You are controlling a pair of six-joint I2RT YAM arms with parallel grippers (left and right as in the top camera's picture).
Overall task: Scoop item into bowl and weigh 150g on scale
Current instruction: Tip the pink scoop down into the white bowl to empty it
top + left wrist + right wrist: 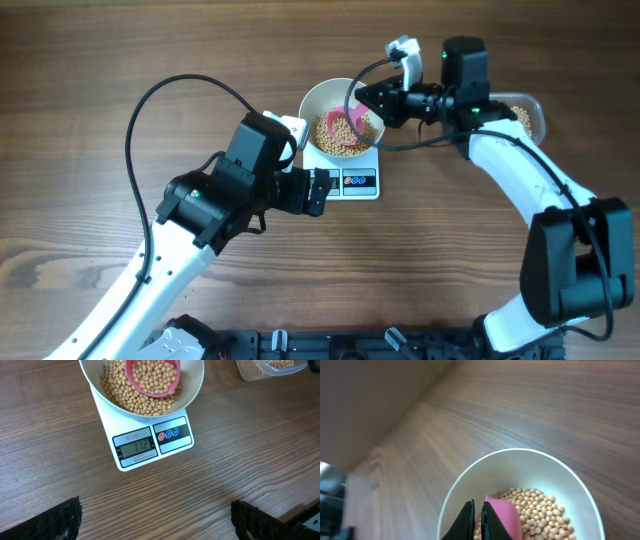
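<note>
Right tool pinched shut on pink scoop handle, scoop full, over bowl on scale. Left tool wide, empty, above desk. Beans in bowl: hard, light, roll freely; lift by scoop only, tip slowly

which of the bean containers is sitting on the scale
The round white bowl, standing on the scale. The clear tub rests on the wooden table off to one side.
</note>
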